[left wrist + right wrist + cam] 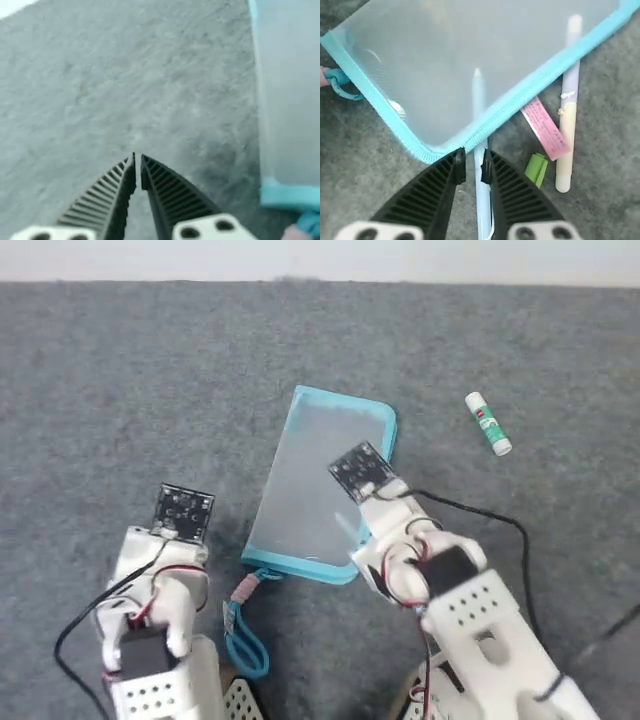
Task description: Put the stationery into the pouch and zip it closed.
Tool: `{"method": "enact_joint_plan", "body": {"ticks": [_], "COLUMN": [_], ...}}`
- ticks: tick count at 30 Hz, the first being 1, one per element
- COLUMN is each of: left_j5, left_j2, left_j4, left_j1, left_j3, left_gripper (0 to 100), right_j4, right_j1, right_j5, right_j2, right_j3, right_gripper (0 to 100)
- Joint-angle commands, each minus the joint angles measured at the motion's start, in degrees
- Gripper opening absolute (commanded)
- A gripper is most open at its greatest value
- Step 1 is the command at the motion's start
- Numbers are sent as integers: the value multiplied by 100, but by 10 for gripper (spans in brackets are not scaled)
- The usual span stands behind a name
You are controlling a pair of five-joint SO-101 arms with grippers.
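Beside the frosted pouch, the ribbed right pincer grips a slim pen

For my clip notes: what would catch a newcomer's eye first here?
A see-through pouch with blue edging lies mid-table on the grey carpet. The right gripper sits at its near corner, shut on a pale blue pen whose far end shows through the pouch wall. Beside that pen lie a pastel marker, a pink strip and a green bit; a glue stick lies apart, farther back.

White arms, black cables, ribbed black tools
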Motion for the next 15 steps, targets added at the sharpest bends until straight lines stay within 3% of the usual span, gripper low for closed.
{"method": "enact_joint_plan", "body": {"ticks": [1,4,9,15], "left_j5": [-527,-457,62,905], "left_j2": [1389,3077,5925,7174], "left_j4": [237,396,1196,580], "left_j1": [-281,-290,-299,-299], "left_j3": [-1393,-2422,-4418,-4901], "left_gripper": [16,16,16,16], "right_j4": [119,84,426,-57], "right_j1": [-303,-822,-1824,-1903], "right_j5": [97,97,97,97], "right_j2": [620,1007,1051,1033], "right_j3": [-677,-774,-756,-387], "right_gripper": [64,75,176,228]}}
